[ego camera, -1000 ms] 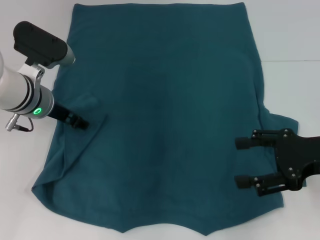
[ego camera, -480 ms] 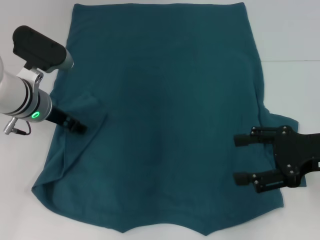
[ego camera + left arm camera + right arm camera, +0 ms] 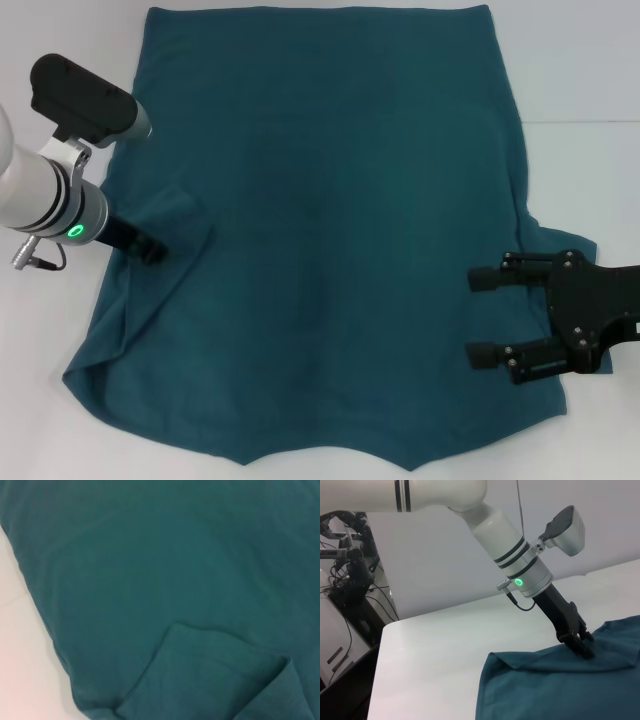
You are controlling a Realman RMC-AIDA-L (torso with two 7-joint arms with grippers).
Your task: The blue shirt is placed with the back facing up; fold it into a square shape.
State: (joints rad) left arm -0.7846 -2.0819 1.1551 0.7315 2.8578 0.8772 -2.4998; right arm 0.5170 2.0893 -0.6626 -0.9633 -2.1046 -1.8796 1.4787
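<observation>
A: Where's the shirt (image 3: 330, 240)?

B: Spread flat across the white table (image 3: 590, 70), plain side up, filling most of the head view. Its left sleeve is already turned in over the body; the right sleeve still sticks out at the edge.

A: And the arms?

B: The left gripper (image 3: 152, 249) is down on that folded sleeve, tips touching the cloth. The right wrist view shows the tips pressed into the fabric, but I cannot tell whether they pinch it or merely rest there. The right gripper (image 3: 490, 316) hovers over the shirt's right side, just inside the sleeve, jaws wide apart and holding nothing.

A: So what's the step?

B: Probably folding the sides inward. To do it well, I'd say the right gripper should take the sleeve's outer edge, catching both layers, and carry it in low, parallel to the side seam, so the crease runs straight.

A: Risks?

B: Grabbing one layer only, or dragging the whole shirt sideways. The left fold already looks slightly slanted; matching widths matters for a square.
</observation>
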